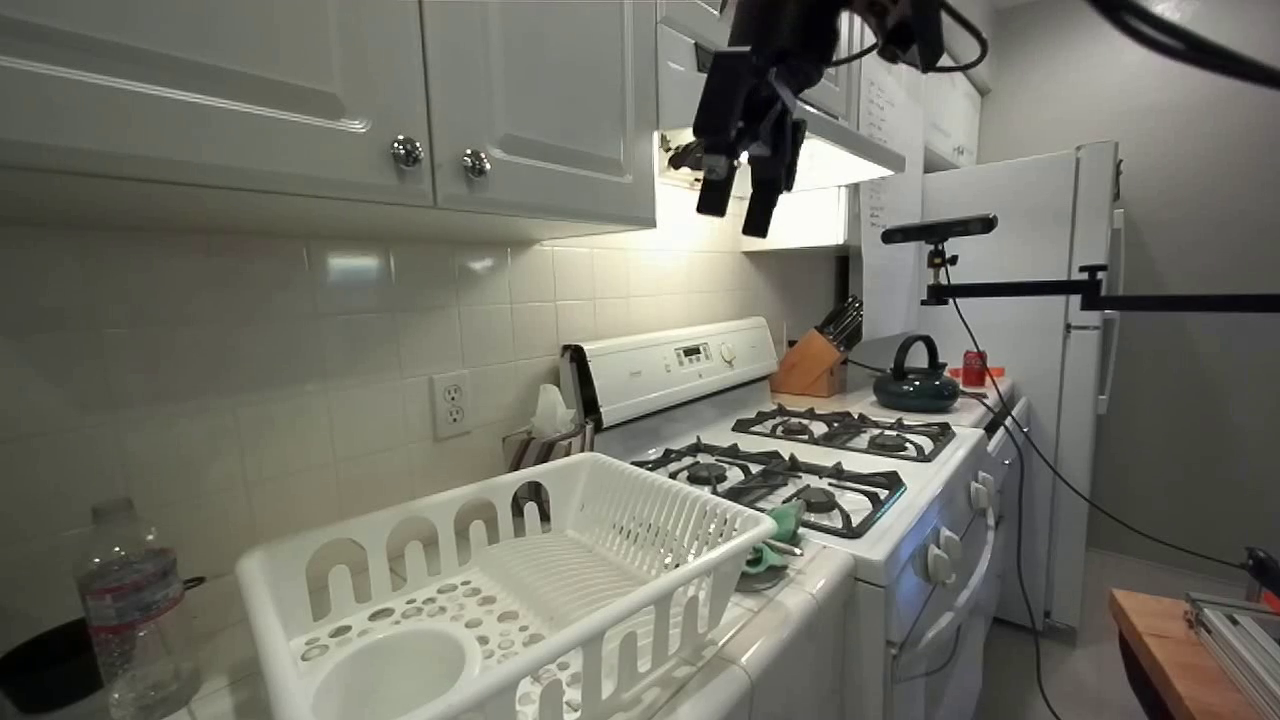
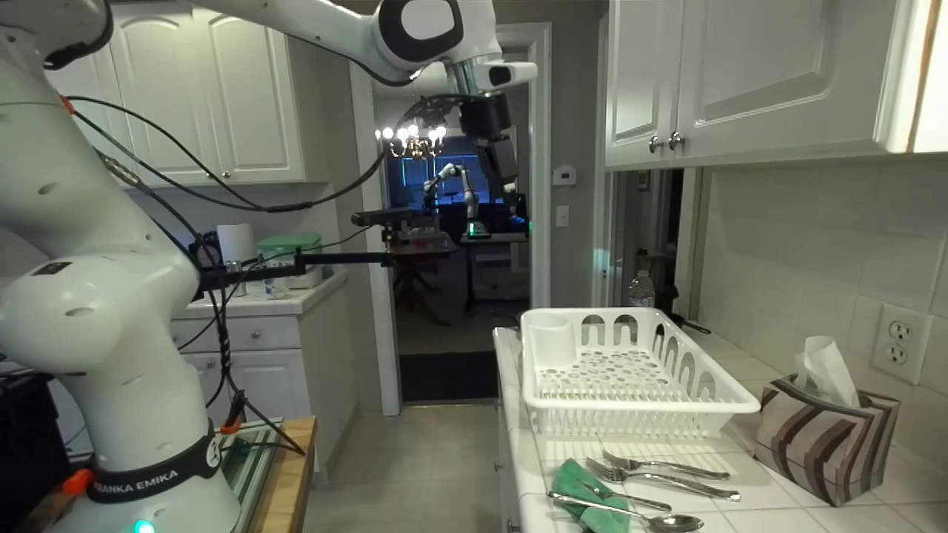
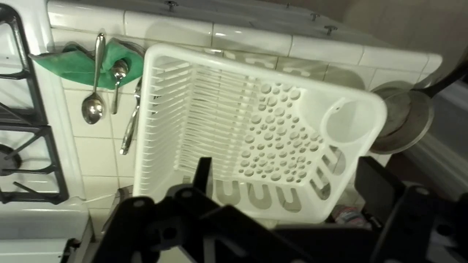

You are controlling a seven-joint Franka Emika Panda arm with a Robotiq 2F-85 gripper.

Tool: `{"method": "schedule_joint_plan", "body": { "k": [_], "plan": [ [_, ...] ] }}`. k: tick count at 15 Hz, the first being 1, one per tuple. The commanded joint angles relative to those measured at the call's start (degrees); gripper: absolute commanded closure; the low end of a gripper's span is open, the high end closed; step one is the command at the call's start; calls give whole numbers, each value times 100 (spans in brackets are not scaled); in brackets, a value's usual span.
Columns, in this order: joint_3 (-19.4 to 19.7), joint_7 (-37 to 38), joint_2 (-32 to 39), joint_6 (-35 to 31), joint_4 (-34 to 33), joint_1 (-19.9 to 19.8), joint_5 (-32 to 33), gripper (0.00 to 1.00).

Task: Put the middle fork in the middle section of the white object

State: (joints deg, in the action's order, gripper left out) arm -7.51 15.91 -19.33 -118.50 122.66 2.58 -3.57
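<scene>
The white object, a dish rack, stands on the tiled counter in both exterior views and the wrist view. It has a slatted part, a part with round holes and a round cup. Two metal forks lie beside it in an exterior view; the one between the other fork and a small utensil looks like the middle fork. In the wrist view a fork shows partly behind the rack's rim; I cannot tell which. My gripper is open and empty, high above the rack, also in the wrist view.
A large spoon and small spoon lie by a green cloth. A tissue box and stove flank the counter. A bottle and pan stand beyond the rack. Cabinets hang above.
</scene>
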Motion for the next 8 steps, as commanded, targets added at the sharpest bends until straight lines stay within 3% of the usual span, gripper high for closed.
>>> {"method": "schedule_joint_plan", "body": {
  "k": [1,8],
  "plan": [
    [85,759,479,-545,-32,-405,377,0],
    [330,2631,1196,-1256,-134,-897,1041,0]
  ]
}}
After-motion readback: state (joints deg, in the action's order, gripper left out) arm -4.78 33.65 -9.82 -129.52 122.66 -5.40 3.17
